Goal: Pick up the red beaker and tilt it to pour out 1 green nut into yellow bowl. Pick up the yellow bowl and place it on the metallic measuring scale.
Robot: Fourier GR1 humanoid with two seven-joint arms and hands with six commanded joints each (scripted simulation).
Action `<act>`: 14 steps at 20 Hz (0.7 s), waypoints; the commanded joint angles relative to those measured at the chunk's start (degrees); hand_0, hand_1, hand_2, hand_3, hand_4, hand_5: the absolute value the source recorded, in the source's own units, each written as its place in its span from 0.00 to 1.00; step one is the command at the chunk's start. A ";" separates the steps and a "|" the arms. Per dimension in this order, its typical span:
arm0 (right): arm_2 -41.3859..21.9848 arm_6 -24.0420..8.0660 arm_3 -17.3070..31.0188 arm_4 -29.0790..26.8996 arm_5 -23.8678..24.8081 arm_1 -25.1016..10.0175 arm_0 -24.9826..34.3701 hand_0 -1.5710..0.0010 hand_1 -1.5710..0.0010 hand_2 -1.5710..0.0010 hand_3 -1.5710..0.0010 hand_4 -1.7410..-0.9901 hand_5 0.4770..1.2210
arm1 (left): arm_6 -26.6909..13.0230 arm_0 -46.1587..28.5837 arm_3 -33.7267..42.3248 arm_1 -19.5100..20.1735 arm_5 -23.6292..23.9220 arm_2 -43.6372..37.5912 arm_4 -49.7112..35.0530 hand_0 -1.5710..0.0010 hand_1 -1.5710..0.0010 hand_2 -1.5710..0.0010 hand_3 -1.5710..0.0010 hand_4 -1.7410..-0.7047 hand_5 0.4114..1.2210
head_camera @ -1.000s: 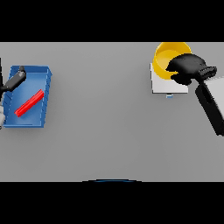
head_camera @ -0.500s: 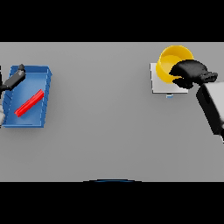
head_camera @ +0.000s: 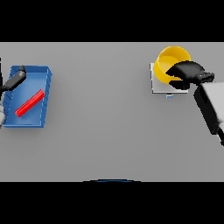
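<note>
The yellow bowl [head_camera: 171,64] sits on the metallic measuring scale [head_camera: 160,84] near the tabletop's [head_camera: 105,122] far right corner, the right hand's [head_camera: 187,75] fingers curled around its rim, seemingly to steady its placement. The left hand [head_camera: 15,79] rests over the blue tray [head_camera: 43,105] holding the red beaker [head_camera: 29,103], its fingers' state unclear.

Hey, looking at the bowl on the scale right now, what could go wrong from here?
1. The right robot hand is curled on the near rim of the round yellow bowl, so pulling away without opening may drag or tip it.
2. The bowl appears to overhang the far edge of the square metallic measuring scale; it might slide off.
3. The left robot hand hangs over the blue tray holding a red piece and might bump it.
</note>
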State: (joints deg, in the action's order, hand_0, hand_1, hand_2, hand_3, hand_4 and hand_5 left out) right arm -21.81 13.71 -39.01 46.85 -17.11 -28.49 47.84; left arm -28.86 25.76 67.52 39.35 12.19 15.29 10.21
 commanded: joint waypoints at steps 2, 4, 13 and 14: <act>-0.98 0.19 0.21 1.02 -0.69 -0.48 0.32 0.60 0.64 0.58 0.58 0.20 0.69 | 0.25 0.56 -0.49 -0.47 0.24 0.05 0.10 1.00 1.00 1.00 1.00 0.99 0.31; -1.72 0.98 0.90 1.79 -0.50 -0.20 0.89 0.74 0.77 0.70 0.65 0.23 0.61 | 0.67 0.88 -0.80 -0.64 0.43 -0.13 0.00 1.00 1.00 1.00 1.00 0.98 0.31; -1.32 3.10 1.82 1.18 -0.48 -0.17 1.03 0.97 0.97 0.96 0.84 0.30 0.42 | 0.88 1.52 -1.64 -1.07 0.66 0.13 0.43 1.00 1.00 1.00 1.00 0.98 0.31; -1.12 2.22 2.47 1.37 -0.37 -0.43 1.34 0.97 0.98 0.97 0.86 0.31 0.40 | 0.41 1.42 -1.25 -1.14 0.71 0.23 0.45 1.00 1.00 1.00 1.00 0.98 0.31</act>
State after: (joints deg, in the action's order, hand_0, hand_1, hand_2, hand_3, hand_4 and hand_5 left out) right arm -22.92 15.79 -36.54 48.24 -17.47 -28.94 49.19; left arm -28.43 27.18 66.27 38.21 12.90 15.52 10.66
